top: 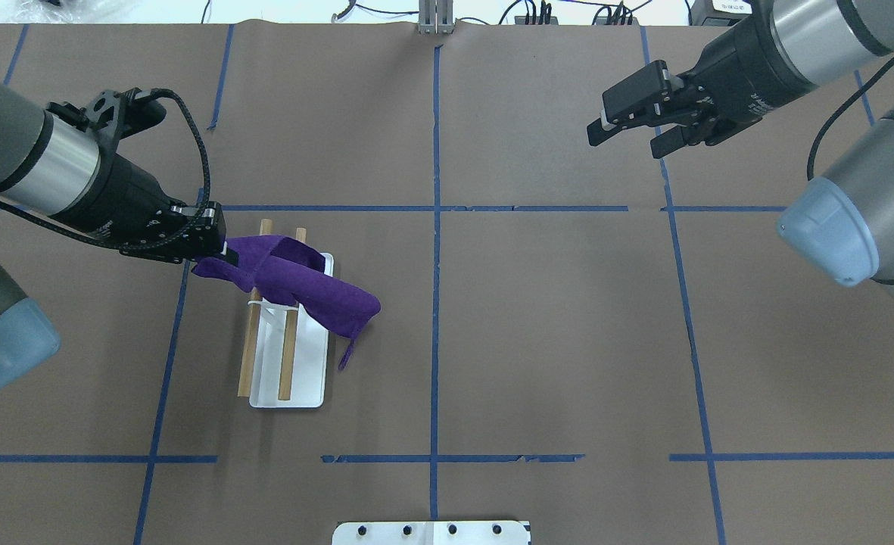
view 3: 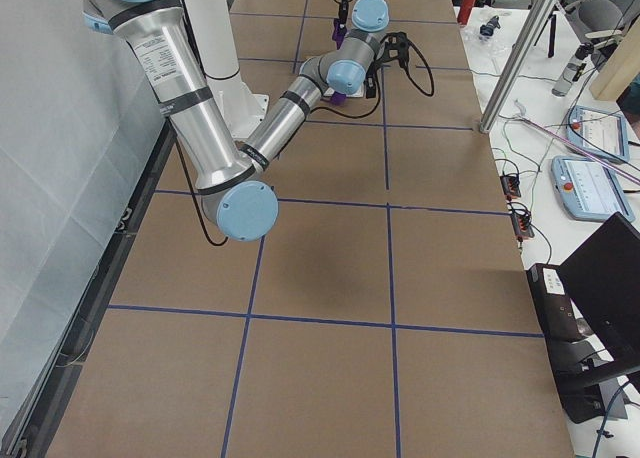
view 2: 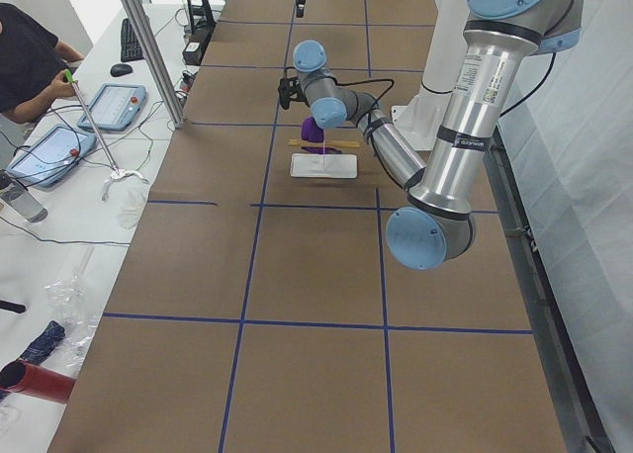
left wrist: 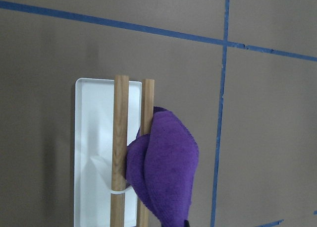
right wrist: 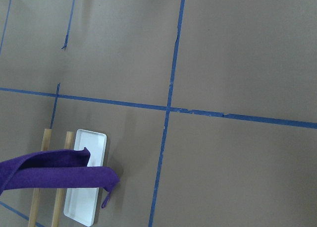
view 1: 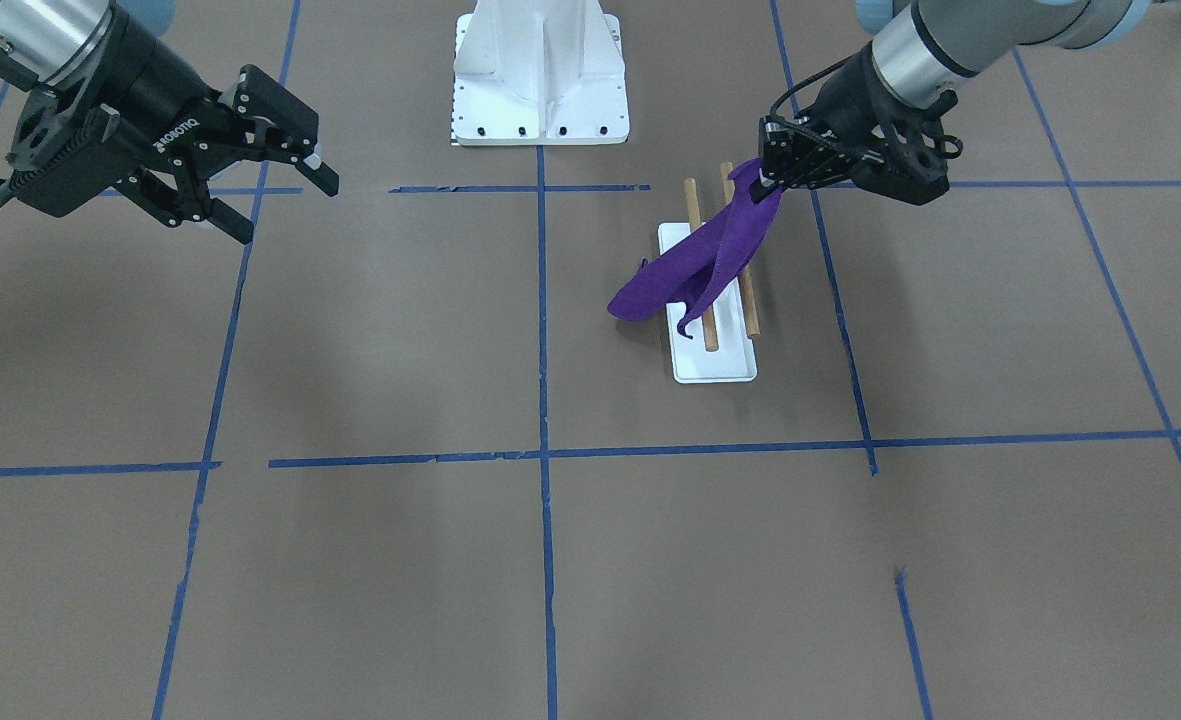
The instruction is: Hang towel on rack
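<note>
The purple towel point(top: 303, 284) stretches from my left gripper point(top: 216, 246) diagonally over the rack's two wooden dowels point(top: 288, 356). Its free end hangs past the side of the white base plate point(top: 310, 378). My left gripper is shut on one corner of the towel, just beside the dowels' far ends, as the front view shows: gripper point(view 1: 765, 185), towel point(view 1: 710, 265), rack point(view 1: 715, 365). The left wrist view shows the towel point(left wrist: 166, 172) folded over the dowels point(left wrist: 120, 138). My right gripper point(top: 624, 140) is open and empty, far off to the left in the front view point(view 1: 285, 210).
The large white robot pedestal point(view 1: 540, 90) stands at the table's robot side, near the rack. Blue tape lines point(top: 436, 303) mark a grid on the brown table cover. An operator with tablets point(view 2: 49, 151) sits at a side table.
</note>
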